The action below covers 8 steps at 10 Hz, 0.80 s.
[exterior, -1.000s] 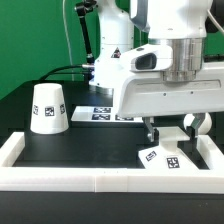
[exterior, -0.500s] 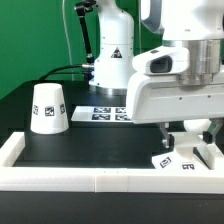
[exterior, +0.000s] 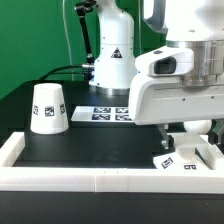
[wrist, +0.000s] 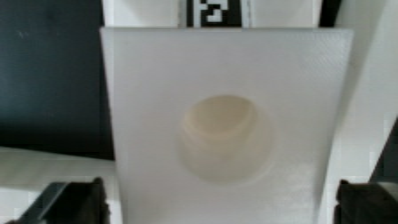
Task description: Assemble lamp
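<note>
The lamp base [exterior: 186,158], a white piece with a sloped, black-tagged foot and a flat top, lies on the black mat in the near corner at the exterior view's right. My gripper [exterior: 186,140] stands straight over it, fingers down on either side. In the wrist view the base [wrist: 222,90] fills the space between my dark fingertips [wrist: 80,205], its round socket dimple in the middle, and the gripper [wrist: 222,208] is opening to release it. The shade [exterior: 48,108], a white truncated cone, stands upright at the exterior view's left. The bulb shows behind the gripper.
A white raised wall [exterior: 90,178] borders the mat at the front and both sides. The marker board [exterior: 108,113] lies at the back middle. The arm's base and cables stand behind it.
My gripper and the base moved together toward the exterior view's right, into the corner, between one second and half a second ago. Since then almost nothing has moved but my opening fingers.
</note>
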### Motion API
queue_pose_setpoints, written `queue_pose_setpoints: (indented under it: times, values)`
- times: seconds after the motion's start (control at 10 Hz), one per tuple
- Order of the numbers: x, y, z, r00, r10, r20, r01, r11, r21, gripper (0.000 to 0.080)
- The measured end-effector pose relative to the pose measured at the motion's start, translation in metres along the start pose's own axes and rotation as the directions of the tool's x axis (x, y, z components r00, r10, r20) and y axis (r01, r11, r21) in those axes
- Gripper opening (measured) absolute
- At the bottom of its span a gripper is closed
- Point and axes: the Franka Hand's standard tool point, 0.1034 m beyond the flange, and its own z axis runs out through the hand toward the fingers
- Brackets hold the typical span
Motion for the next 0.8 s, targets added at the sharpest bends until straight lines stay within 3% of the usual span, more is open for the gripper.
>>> queue_pose_setpoints:
  times: [0.3, 0.6, 0.8]
  values:
    - [-0.001, 0.0, -0.001, 1.0, -0.001, -0.001, 0.001, 1.0, -0.001, 0.0698]
    - [-0.032, -0.006, -0.021, 1.0, 0.004, 0.016, -0.003, 1.0, -0.005, 0.0699]
    - [-0.064, -0.015, -0.031, 0.997, 0.07, 0.028, -0.069, 0.998, -0.011, 0.0699]
